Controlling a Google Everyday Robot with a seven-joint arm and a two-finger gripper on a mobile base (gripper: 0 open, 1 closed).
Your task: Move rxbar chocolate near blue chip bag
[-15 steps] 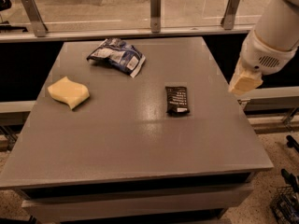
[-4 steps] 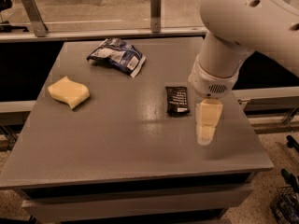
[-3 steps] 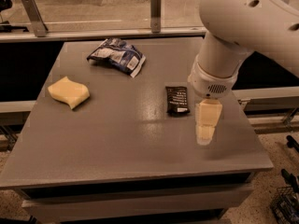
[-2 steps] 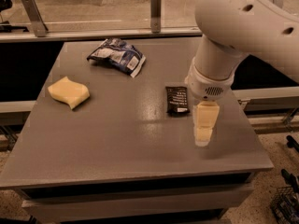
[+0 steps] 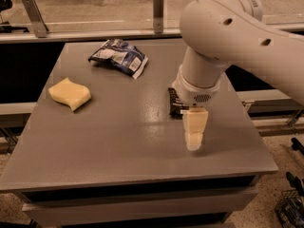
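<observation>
A grey table [image 5: 118,146] is seen from the front and above. Three items are recorded on it.

The rxbar chocolate [image 5: 174,101] is found lying flat on the right half of the table, at about mid-depth. Only its left part is shown; the rest is hidden behind the wrist of the white arm [image 5: 223,37]. White print is seen on its dark wrapper.

The blue chip bag [image 5: 118,56] is found crumpled near the back edge, left of centre, well apart from the bar. A white label is noted at its right end.

A yellow wavy sponge [image 5: 70,93] is noted on the left side of the table, apart from both the bag and the bar.

The pincer [image 5: 194,144] is pointed straight down over the right front part of the table, just in front of the bar and slightly to its right. Its cream-coloured tip is held close to the table surface; whether contact is made cannot be told. Nothing is seen gripped in it. Whether the pincer is set wide or narrow cannot be told from this view.

The bar is not touched by the pincer.
</observation>
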